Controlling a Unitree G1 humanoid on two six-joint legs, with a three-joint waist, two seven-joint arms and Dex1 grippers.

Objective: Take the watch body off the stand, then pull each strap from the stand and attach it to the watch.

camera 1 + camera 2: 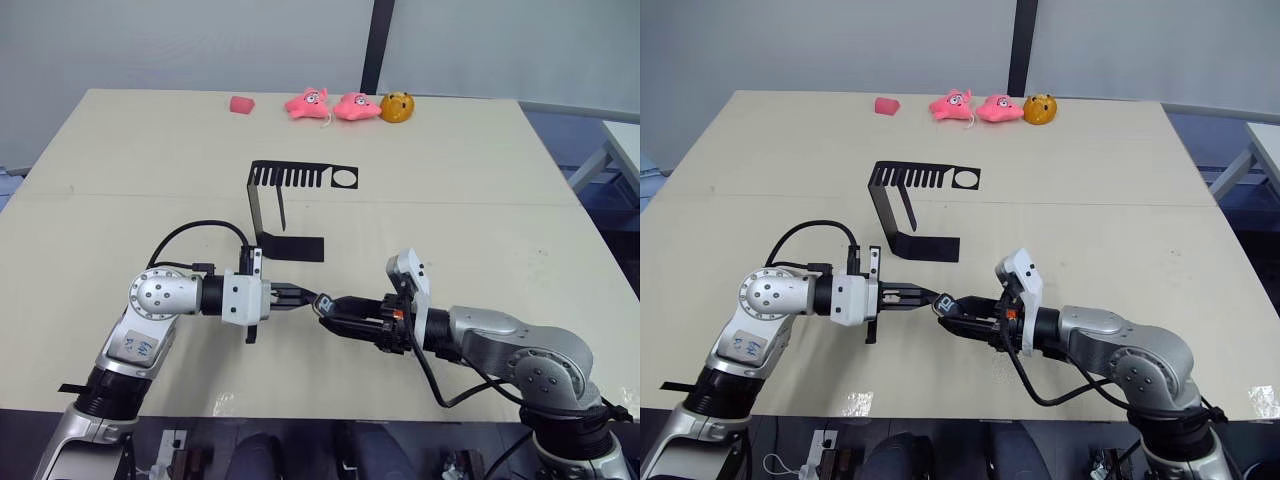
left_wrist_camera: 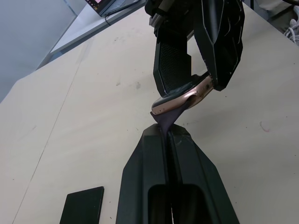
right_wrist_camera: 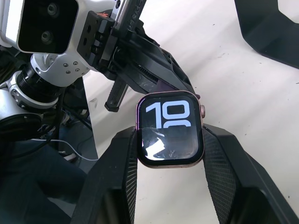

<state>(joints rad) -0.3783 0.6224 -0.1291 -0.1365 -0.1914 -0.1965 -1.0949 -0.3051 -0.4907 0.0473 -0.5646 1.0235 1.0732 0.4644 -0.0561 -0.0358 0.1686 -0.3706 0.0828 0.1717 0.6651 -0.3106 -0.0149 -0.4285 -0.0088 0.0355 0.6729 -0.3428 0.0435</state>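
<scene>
Above the desk [image 1: 120,150] in front of the stand [image 1: 285,205], the right pincer [image 3: 170,154] clamps the small, rigid smartwatch case [image 3: 169,129] by its edges, while the left pincer [image 2: 167,133], closed, pinches a limp purple strap [image 2: 167,122] at its slot.

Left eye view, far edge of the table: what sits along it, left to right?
Pink block → pink plush toy → second pink plush toy → orange round toy.

right gripper [image 3: 170,154]: clamped on watch body [image 3: 169,129], screen shows white "10"
left gripper [image 3: 156,70]: shut on watch's purple strap
stand [image 3: 271,28]: on bench [image 3: 224,84]
</scene>
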